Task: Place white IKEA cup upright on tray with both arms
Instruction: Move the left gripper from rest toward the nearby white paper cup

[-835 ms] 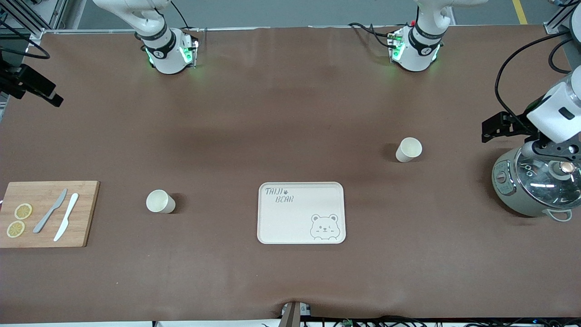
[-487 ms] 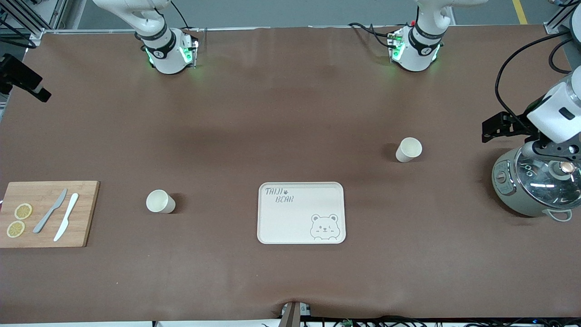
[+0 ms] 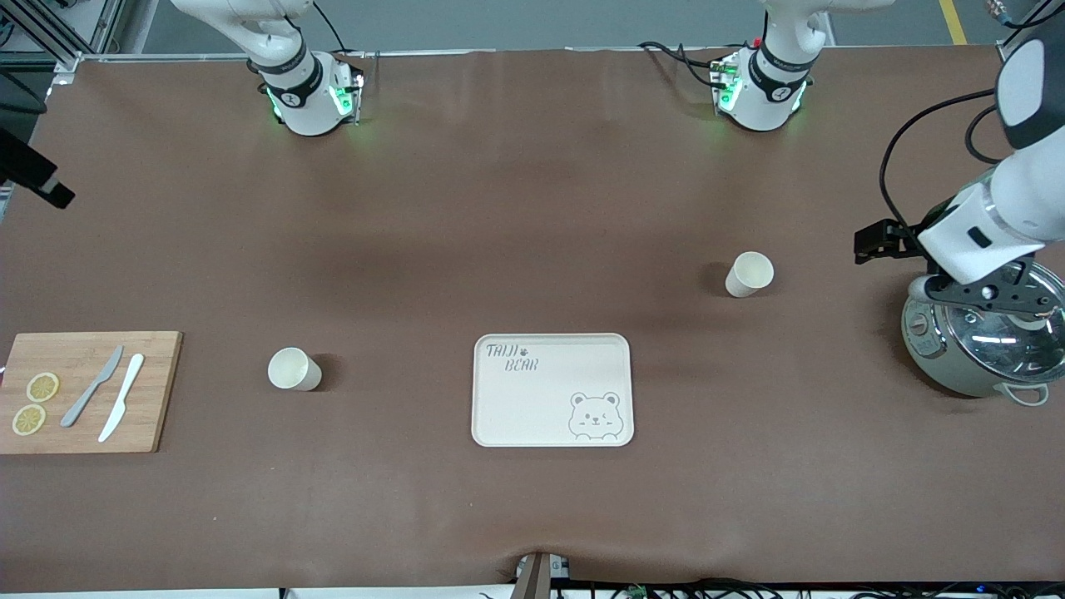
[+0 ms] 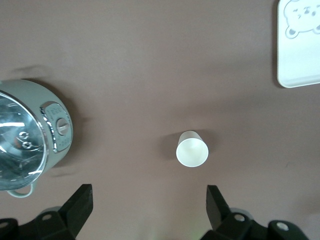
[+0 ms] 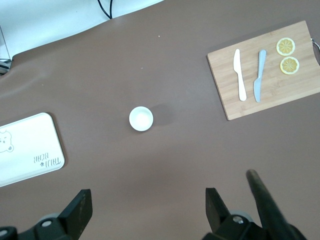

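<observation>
Two white cups stand mouth up on the brown table. One cup [image 3: 749, 274] is toward the left arm's end and farther from the front camera than the cream tray [image 3: 552, 389]; it also shows in the left wrist view [image 4: 192, 149]. The other cup [image 3: 294, 368] is beside the tray toward the right arm's end and shows in the right wrist view [image 5: 141, 118]. The tray holds nothing. My left gripper [image 4: 148, 210] is open and empty, up in the air between that cup and the cooker. My right gripper [image 5: 148, 210] is open and empty, high above the table.
A grey-green cooker with a glass lid [image 3: 982, 341] stands at the left arm's end, under the left arm's wrist [image 3: 973, 237]. A wooden cutting board [image 3: 83, 391] with two lemon slices and two knives lies at the right arm's end.
The left arm's wrist has shifted toward the nearby cup, still over the cooker. The right arm's black hand part has slid farther toward the table's end. Cups and tray have not moved.
</observation>
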Motion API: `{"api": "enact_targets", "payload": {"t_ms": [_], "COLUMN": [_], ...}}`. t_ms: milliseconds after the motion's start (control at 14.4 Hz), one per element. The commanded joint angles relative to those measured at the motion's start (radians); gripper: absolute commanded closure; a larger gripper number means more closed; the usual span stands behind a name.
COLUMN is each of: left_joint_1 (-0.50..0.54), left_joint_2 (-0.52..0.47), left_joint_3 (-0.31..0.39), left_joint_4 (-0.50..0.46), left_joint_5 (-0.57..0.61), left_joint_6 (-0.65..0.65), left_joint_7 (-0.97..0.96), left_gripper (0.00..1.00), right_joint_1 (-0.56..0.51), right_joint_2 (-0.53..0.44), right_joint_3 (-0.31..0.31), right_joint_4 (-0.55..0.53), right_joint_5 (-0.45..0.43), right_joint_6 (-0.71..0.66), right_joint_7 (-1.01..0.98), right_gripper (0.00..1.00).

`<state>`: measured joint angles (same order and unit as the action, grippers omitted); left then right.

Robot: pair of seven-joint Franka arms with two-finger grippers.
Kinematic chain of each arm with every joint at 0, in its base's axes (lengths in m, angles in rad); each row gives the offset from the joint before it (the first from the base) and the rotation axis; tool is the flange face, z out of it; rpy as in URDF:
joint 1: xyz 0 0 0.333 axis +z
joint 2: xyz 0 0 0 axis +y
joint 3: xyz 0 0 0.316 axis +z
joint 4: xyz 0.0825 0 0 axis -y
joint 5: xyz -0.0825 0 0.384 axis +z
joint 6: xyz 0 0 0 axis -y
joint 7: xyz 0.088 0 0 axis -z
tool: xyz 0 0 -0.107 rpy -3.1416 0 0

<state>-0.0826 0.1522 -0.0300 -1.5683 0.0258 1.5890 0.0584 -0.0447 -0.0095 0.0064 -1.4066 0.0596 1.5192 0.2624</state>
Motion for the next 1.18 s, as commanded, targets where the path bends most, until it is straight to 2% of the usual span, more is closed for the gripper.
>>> {"api": "enact_targets", "payload": {"t_ms": [0, 139, 278, 626, 835, 1043, 1113], "left_joint_1": [0.000, 0.001, 0.003, 0.004, 0.004, 0.004, 0.004], "left_joint_2": [-0.164, -0.232, -0.243, -0.276, -0.309, -0.309, -0.313], "left_joint_3": [-0.007, -0.007, -0.008, -0.008, -0.008, -0.010, -0.010], "left_joint_4": [-0.307, -0.465, -0.518, -0.637, -0.743, -0.801, -0.820], "left_joint_5": [0.022, 0.017, 0.017, 0.011, 0.009, 0.009, 0.009], "left_joint_6": [0.202, 0.328, 0.356, 0.469, 0.586, 0.660, 0.680], "left_joint_7": [0.011, 0.009, 0.009, 0.009, 0.009, 0.008, 0.008], "left_gripper": [0.00, 0.00, 0.00, 0.00, 0.00, 0.00, 0.00], "right_joint_1": [0.006, -0.016, -0.044, -0.031, 0.043, 0.188, 0.196], "right_joint_2": [0.040, 0.051, 0.054, 0.055, 0.066, 0.187, 0.242], "right_joint_3": [0.007, 0.004, 0.004, 0.006, 0.012, 0.009, 0.009], "right_joint_4": [0.012, 0.003, -0.002, -0.002, -0.020, -0.017, -0.017], "right_joint_5": [0.002, 0.000, 0.015, -0.001, 0.009, -0.006, -0.030], "right_joint_6": [0.019, 0.009, -0.029, -0.001, 0.016, 0.154, 0.208], "right_joint_7": [-0.070, -0.328, -0.466, -0.381, -0.281, -0.129, -0.129], "right_gripper": [0.00, 0.00, 0.00, 0.00, 0.00, 0.00, 0.00]}}
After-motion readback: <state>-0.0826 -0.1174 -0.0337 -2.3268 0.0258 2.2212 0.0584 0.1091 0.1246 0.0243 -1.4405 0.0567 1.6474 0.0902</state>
